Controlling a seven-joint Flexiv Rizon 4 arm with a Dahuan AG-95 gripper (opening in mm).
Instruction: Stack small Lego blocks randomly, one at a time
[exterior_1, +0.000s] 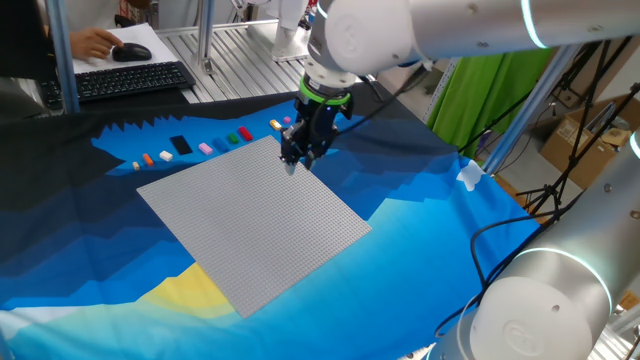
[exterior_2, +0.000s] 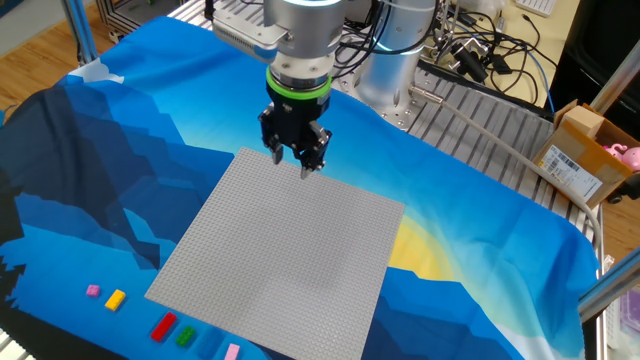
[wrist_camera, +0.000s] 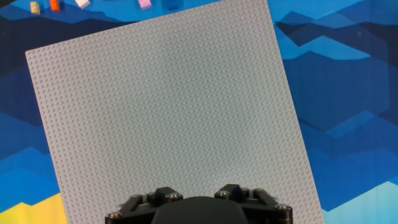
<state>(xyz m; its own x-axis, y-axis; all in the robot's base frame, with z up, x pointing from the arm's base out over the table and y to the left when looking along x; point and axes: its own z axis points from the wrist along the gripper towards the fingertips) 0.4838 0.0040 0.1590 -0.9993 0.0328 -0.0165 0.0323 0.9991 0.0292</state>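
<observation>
Setting: tabletop (exterior_1: 420, 240) draped in a blue, black and yellow mountain-print cloth, with aluminium framing, a keyboard and cables behind.

Item: large grey studded plastic baseplate (exterior_1: 255, 215), lying flat, bare of bricks.

Item: small Lego blocks (exterior_1: 205, 146), tiny plastic bricks in orange, white, pink, green, red and yellow, in a loose row on the cloth just beyond the baseplate's far edge, unstacked.

Item: black two-finger tool (exterior_1: 296, 155), pointing down over the baseplate's part away from the row. Jaws appear partly apart; no brick sits between them.

Step, as judged: the first pick-or-place. Next move calls for fine alignment over one tiny brick or stud.
</observation>
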